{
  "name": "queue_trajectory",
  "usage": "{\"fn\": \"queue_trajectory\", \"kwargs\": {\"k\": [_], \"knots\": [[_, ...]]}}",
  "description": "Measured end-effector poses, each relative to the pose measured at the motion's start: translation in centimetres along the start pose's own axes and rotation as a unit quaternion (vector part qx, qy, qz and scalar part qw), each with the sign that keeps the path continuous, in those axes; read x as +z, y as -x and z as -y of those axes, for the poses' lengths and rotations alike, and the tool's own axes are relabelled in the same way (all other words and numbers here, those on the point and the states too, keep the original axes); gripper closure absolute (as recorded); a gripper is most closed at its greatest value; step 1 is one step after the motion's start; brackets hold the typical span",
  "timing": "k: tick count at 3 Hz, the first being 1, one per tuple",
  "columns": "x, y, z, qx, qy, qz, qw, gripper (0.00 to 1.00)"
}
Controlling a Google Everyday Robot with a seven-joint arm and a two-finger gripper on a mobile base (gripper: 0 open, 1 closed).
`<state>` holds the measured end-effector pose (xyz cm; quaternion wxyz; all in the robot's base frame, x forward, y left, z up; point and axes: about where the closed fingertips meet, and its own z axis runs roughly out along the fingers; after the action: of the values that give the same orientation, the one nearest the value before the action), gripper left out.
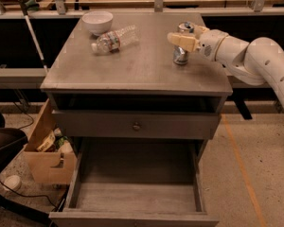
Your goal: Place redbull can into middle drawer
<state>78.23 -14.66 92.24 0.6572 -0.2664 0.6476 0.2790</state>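
The redbull can stands upright on the right part of the grey cabinet top, silver and blue with a shiny top. My gripper reaches in from the right on the white arm. Its tan fingers are open and straddle the can's upper half, one in front and one behind. The can still rests on the top. The middle drawer is pulled out wide open low at the front, its plank floor bare.
A clear plastic water bottle lies on its side at the top's left, by a white bowl. A closed drawer front with a round knob sits above the open drawer. A cardboard box stands on the floor at the left.
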Motion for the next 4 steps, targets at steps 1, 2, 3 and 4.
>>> {"fn": "queue_trajectory", "kwargs": {"k": [1, 2, 3, 4], "knots": [[0.3, 0.0, -0.2, 0.0, 0.002, 0.0, 1.0, 0.64], [0.5, 0.0, -0.4, 0.001, 0.005, 0.0, 1.0, 0.87], [0.8, 0.1, -0.6, 0.0, 0.007, 0.0, 1.0, 1.0], [-0.2, 1.9, -1.0, -0.003, 0.011, 0.013, 0.9999, 1.0]]}}
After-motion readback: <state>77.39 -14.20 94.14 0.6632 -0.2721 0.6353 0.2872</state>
